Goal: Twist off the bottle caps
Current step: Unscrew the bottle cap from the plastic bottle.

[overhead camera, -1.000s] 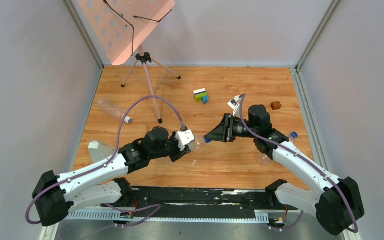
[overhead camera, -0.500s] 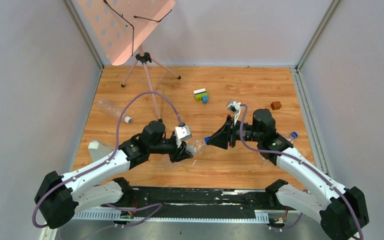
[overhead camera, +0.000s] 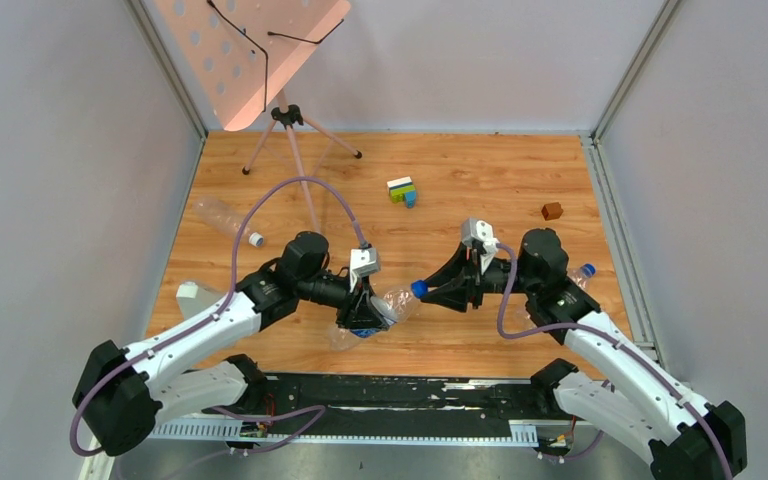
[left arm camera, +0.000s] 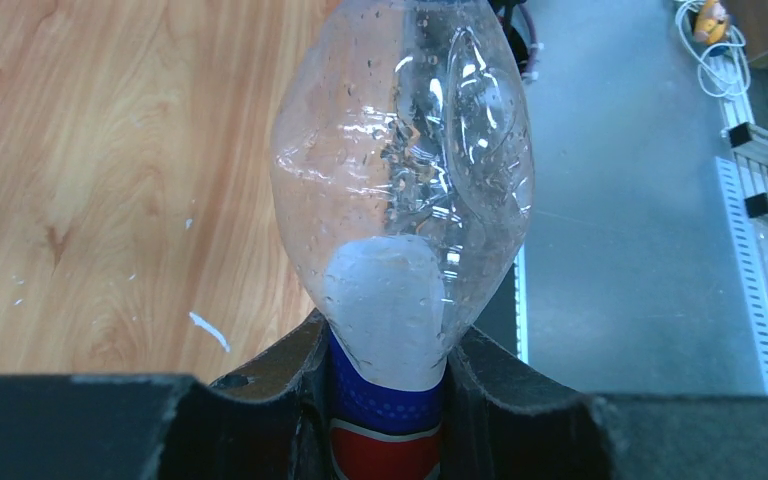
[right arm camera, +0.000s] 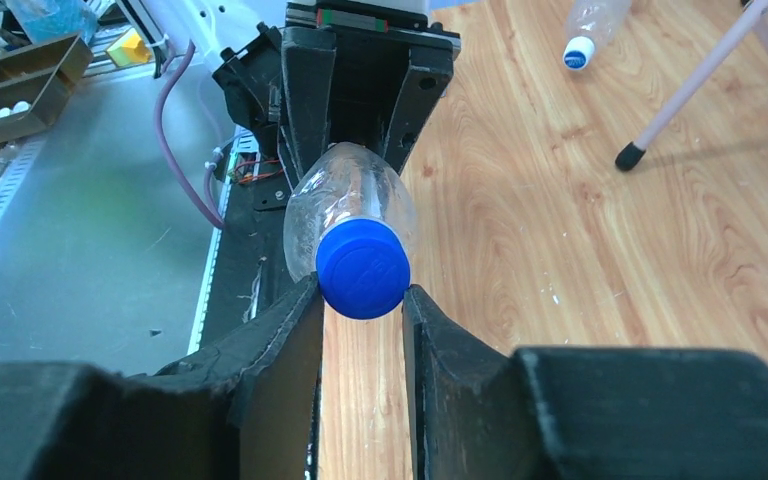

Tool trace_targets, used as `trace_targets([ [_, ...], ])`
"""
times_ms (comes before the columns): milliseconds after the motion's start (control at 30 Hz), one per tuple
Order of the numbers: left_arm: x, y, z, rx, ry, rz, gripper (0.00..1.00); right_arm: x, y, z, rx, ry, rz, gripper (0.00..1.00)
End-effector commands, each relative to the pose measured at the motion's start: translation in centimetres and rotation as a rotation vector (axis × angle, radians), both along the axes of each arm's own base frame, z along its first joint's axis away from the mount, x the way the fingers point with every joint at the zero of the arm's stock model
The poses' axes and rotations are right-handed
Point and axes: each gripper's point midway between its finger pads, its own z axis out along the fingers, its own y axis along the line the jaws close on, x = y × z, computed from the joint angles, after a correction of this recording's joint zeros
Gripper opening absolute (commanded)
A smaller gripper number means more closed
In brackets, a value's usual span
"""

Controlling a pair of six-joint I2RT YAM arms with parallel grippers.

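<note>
Right claw (right arm camera: 363,300) was pinched on the blue cap (right arm camera: 363,267), one finger each side. Left claw (left arm camera: 388,400) was clamped around the bottle (left arm camera: 405,200) at its label, lifted over the desk (overhead camera: 460,180) by mid near edge. Bottle's long axis ran claw to claw, cap end toward the right arm. We judged the twist was the right wrist's job.

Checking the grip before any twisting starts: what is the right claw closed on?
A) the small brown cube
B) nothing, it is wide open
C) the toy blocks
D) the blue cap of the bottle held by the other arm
D: the right wrist view shows the right claw pinching the blue cap, which sits on the bottle that the left claw grips by its labelled body.
</note>
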Motion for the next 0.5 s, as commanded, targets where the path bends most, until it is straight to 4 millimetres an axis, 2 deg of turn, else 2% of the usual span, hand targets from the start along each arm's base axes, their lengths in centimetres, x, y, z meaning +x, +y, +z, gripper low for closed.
trace_targets([
  [0,-2.2,-1.2,5.2,-0.166,-0.035,-0.18,0.0,1.7,0.1,1.5,0.045,-0.159,-0.083,0.0],
  [33,-1.8,-1.2,5.0,-0.156,-0.047,-0.149,0.0,2.7,-0.1,2.1,0.062,-0.115,-0.16,0.05],
  [67,-0.5,-1.2,4.8,-0.14,-0.082,-0.069,0.0,3.8,-0.4,2.8,0.079,-0.058,-0.248,0.2],
  [100,0.2,-1.2,4.4,-0.133,-0.101,-0.021,0.0,5.6,-1.1,3.3,0.095,0.027,-0.383,0.41],
  [133,2.0,-0.9,4.3,-0.117,-0.137,0.096,0.0,6.4,-1.4,4.0,0.122,0.125,-0.461,0.58],
  [167,3.0,-0.8,4.1,-0.12,-0.161,0.155,0.0,6.7,-1.5,4.6,0.147,0.205,-0.498,0.63],
  [200,4.7,-0.2,3.6,-0.109,-0.171,0.285,0.0,6.8,-1.5,5.7,0.182,0.274,-0.515,0.65],
  [233,5.7,-0.3,4.8,-0.165,-0.165,0.361,0.0,7.1,-1.5,6.2,0.214,0.359,-0.548,0.67],
  [267,7.1,0.4,4.3,-0.171,-0.171,0.476,0.0,7.5,-1.7,6.5,0.246,0.451,-0.592,0.67],
  [300,7.5,0.1,5.6,-0.243,-0.176,0.522,0.0,7.8,-1.8,6.7,0.291,0.565,-0.627,0.68],
  [333,8.4,0.7,5.4,-0.252,-0.195,0.608,0.0,8.1,-1.9,6.9,0.326,0.627,-0.647,0.68],
  [367,8.0,0.1,6.3,-0.289,-0.222,0.616,0.0,8.0,-1.7,7.2,0.348,0.641,-0.636,0.68],
  [400,8.8,0.5,6.4,-0.284,-0.244,0.689,0.0,8.1,-1.5,7.4,0.363,0.642,-0.633,0.68],
  [433,8.2,-0.2,6.2,-0.272,-0.25,0.686,0.0,8.3,-1.3,7.5,0.372,0.639,-0.646,0.68],
  [467,8.9,0.1,6.4,-0.253,-0.256,0.744,0.0,8.5,-1.1,7.6,0.372,0.63,-0.662,0.68],
])
